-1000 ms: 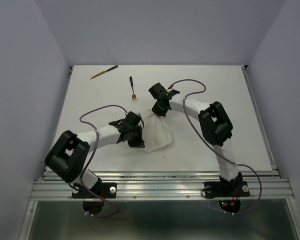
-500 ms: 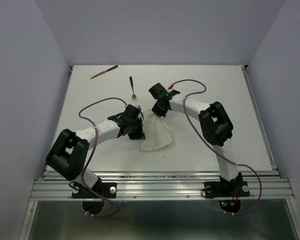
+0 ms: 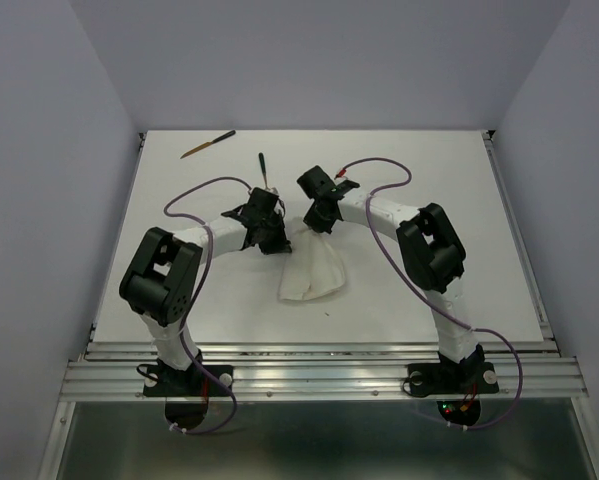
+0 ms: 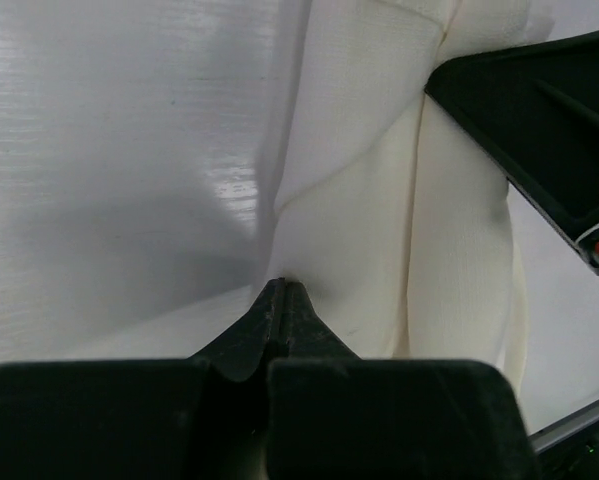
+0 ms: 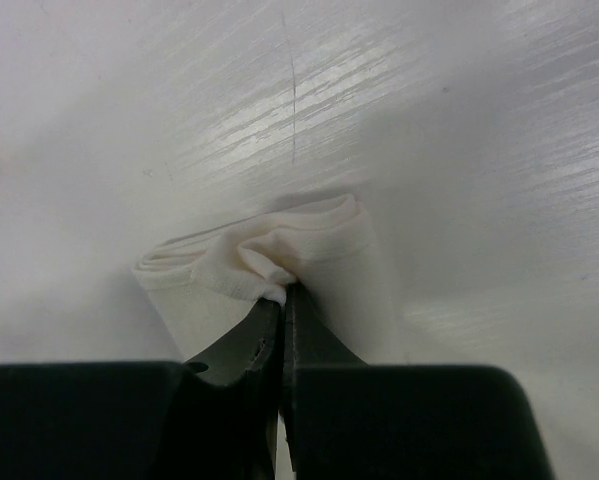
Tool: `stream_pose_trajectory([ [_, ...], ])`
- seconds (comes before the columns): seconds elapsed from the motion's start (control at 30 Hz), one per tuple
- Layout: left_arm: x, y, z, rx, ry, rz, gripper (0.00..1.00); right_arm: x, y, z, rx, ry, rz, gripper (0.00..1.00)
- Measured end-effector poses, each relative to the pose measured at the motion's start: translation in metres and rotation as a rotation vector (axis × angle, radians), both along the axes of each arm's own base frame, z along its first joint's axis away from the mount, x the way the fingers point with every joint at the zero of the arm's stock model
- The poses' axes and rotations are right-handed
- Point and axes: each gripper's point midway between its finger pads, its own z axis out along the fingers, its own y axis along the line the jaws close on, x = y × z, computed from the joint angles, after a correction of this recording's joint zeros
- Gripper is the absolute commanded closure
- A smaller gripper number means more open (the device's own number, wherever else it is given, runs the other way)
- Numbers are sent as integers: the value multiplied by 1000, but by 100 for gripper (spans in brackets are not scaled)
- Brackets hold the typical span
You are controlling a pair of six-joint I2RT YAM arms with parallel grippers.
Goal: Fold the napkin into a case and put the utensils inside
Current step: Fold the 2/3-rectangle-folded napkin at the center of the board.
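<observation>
Pinching the napkin (image 3: 314, 272), right gripper (image 5: 285, 292) alone clamps limp, light cloth; we judge corners safest to hold.

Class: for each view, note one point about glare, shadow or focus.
Top external: even light, sharp throughout. Left wrist: glare patch on the table beside the napkin; left pincer soft. Right wrist: streaky glare on the table, shadow behind the napkin.
</observation>
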Motion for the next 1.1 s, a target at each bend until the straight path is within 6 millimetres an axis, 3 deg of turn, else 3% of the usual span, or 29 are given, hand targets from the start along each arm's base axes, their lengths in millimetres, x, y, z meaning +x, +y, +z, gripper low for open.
stream_pose_trajectory([
  [0.27, 41, -9, 28, -47, -88, 29, 100, 1, -2, 1, -14, -5, 4, 99],
  [0.37, 54, -11, 20, -46, -87, 35, 100, 1, -6, 1, -32, -3, 4, 99],
  [0.5, 49, -14, -10, -41, -15, 20, 100, 0, -12, 2, -52, 6, 3, 99],
  [1.1, 50, -20, -9, -71, -15, 2, 100, -3, -20, 2, -89, 24, 21, 99],
])
